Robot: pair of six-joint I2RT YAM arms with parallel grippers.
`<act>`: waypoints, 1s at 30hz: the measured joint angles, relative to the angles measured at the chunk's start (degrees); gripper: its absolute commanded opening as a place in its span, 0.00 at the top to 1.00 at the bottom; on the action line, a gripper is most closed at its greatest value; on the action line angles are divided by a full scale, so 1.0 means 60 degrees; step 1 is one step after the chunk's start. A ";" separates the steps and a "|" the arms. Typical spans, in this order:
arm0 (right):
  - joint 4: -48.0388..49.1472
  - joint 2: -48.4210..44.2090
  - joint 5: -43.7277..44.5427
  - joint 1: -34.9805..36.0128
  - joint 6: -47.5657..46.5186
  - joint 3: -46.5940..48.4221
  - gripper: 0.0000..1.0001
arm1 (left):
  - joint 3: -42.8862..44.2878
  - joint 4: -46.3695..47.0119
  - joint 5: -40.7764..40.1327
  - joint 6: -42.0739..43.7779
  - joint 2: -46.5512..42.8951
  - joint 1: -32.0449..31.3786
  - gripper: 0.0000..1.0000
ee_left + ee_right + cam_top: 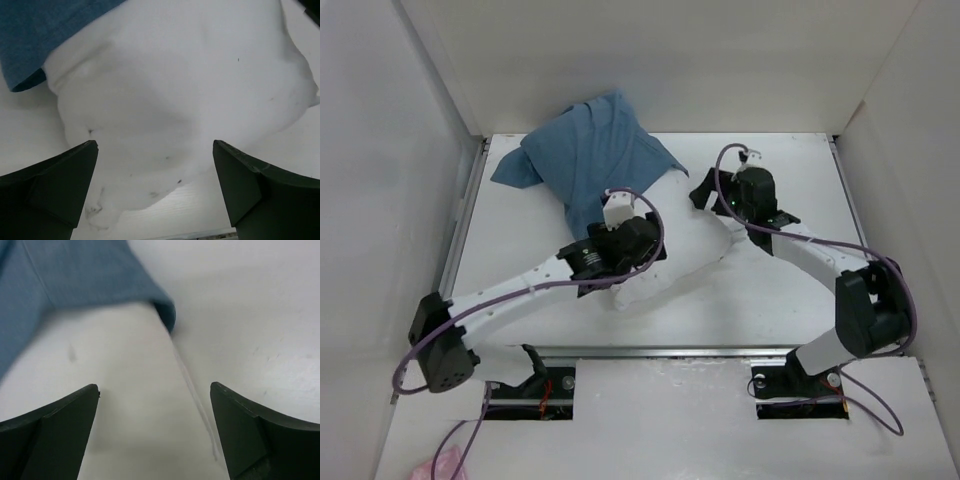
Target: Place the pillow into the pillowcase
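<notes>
The blue pillowcase (595,150) lies at the back of the table, pulled over the far end of the white pillow (695,240). The pillow's near end sticks out bare toward the front. My left gripper (625,235) hovers over the bare pillow, open and empty. In the left wrist view the pillow (175,90) fills the frame, with the pillowcase's hem (35,40) at top left and my gripper (155,145) open. My right gripper (712,195) is at the pillow's right edge. It is open (155,387) over the pillow (115,390), just below the pillowcase's hem (95,275).
White walls enclose the table (790,290) at the back and on both sides. A metal rail (700,351) runs along the front edge by the arm bases. Bare table shows to the right of the pillow (250,315).
</notes>
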 measured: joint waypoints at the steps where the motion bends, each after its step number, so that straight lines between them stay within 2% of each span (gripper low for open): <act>1: -0.0098 0.0171 -0.0423 0.0007 -0.0051 -0.0171 0.05 | 0.0157 0.0193 0.0076 0.0087 0.0448 0.0178 0.00; 6: -0.0058 0.0189 -0.1679 0.0521 -0.0171 -0.0969 0.06 | 0.0754 0.0419 0.0506 0.0379 0.1858 0.0911 0.00; 9: 0.0131 -0.0142 -0.2022 0.1424 -0.0291 -0.1220 0.09 | 0.1020 -0.0076 0.0390 0.0488 0.2055 0.1133 0.00; 13: 0.0204 -0.0408 -0.2433 0.3075 -0.0623 -0.1235 0.09 | 0.1122 -0.1519 -0.0215 0.0561 0.1741 0.1224 0.00; 15: 0.0040 -0.0565 -0.2667 0.3406 -0.0772 -0.1242 0.09 | 0.1122 -0.2124 -0.0412 0.0444 0.1373 0.1268 0.00; 19: -0.0845 -0.1355 -0.2703 0.3687 -0.1111 -0.1249 0.07 | 0.1122 -0.2371 -0.0637 0.0142 0.0576 0.1228 0.00; 22: -0.1344 -0.2412 -0.2102 0.3752 -0.1064 -0.1239 0.02 | 0.1147 -0.2277 -0.0703 0.0219 0.0062 0.0889 0.00; 25: -0.1993 -0.3395 -0.0776 0.3537 -0.0692 -0.1177 0.01 | 0.1566 -0.2120 -0.0659 0.0637 0.0015 0.0415 0.00; 30: -0.3315 -0.4182 0.1617 0.1701 0.0452 -0.1024 0.01 | 0.3537 -0.1967 -0.0656 0.1435 0.1541 -0.0157 0.00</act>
